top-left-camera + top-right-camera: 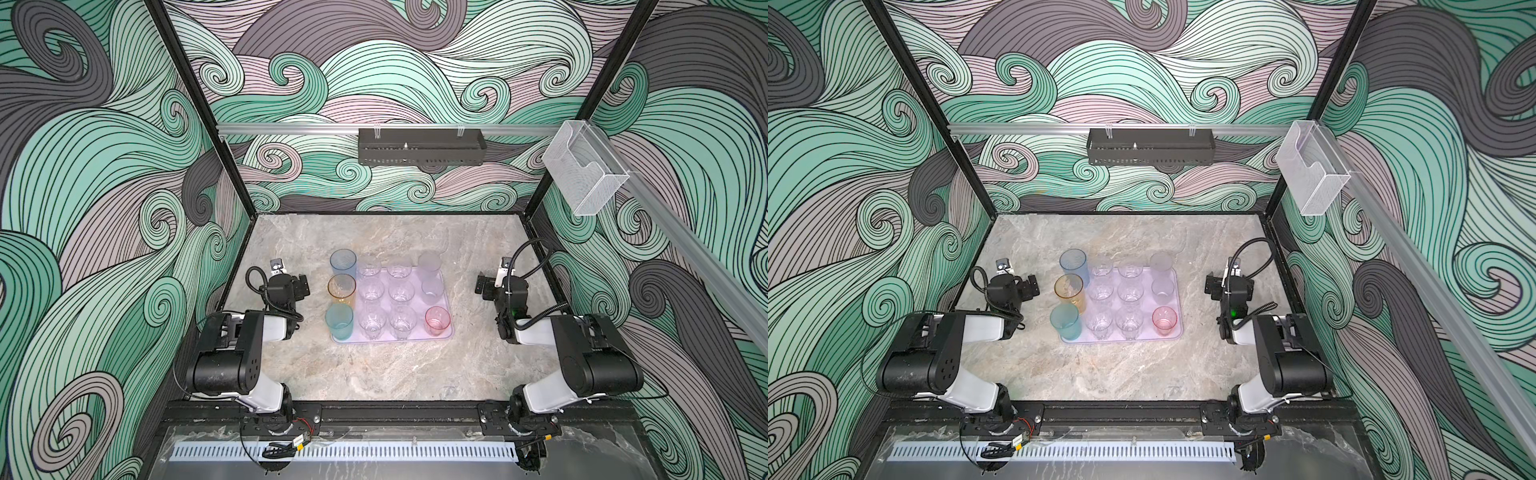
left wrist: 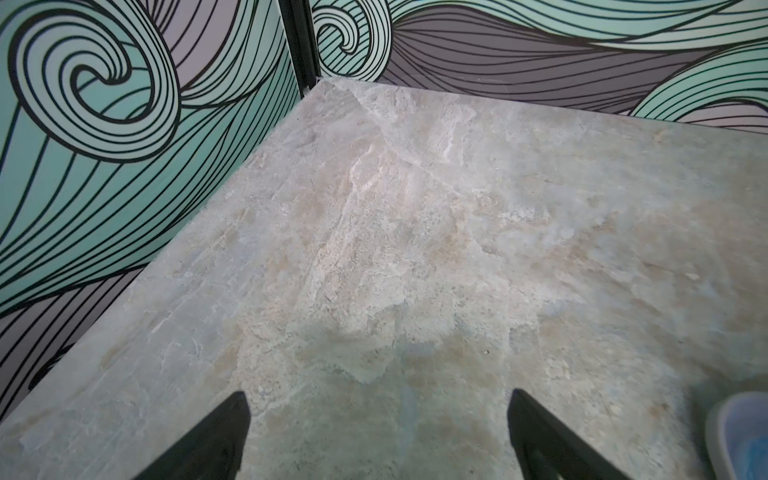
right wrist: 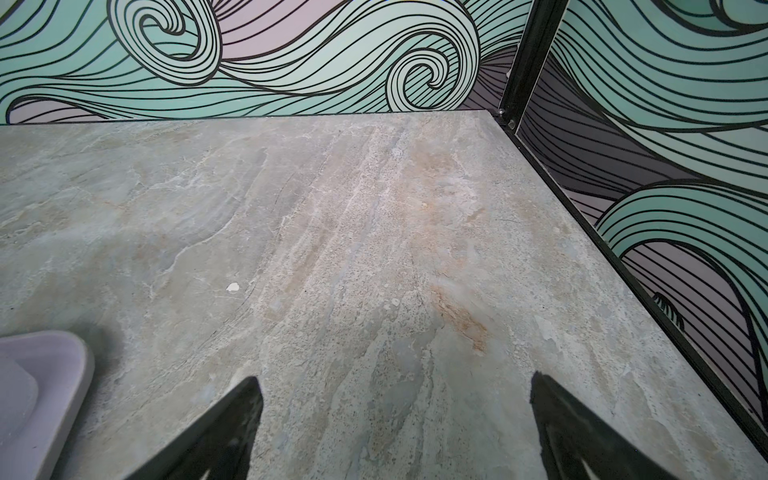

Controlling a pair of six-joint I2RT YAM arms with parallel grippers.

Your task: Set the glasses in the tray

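Your tray (image 1: 417,309) sits mid-table on the stone-look table (image 1: 374,374). The glasses (image 1: 401,292) all stand upright in it, four columns by three rows.
- **Left column, far to near:** blue tumbler (image 1: 343,262), amber tumbler (image 1: 341,287), teal tumbler (image 1: 339,322).
- **Two middle columns:** six clear glasses (image 1: 371,291).
- **Right column:** two frosted grey cups (image 1: 432,289) far and middle, pink cup (image 1: 437,320) near.

The far row's bases crowd the far rim, and I can't tell exactly how they sit there.

Your left gripper (image 2: 378,397) hangs left of the tray, apart from it. Its fingers are spread wide, with only table between them. A tray corner with a bit of blue shows at the edge of the left wrist view.

Your right gripper (image 3: 395,379) hangs right of the tray, also apart. It's spread wide too, over table, pinching nothing. A tray corner shows at the edge of the right wrist view.
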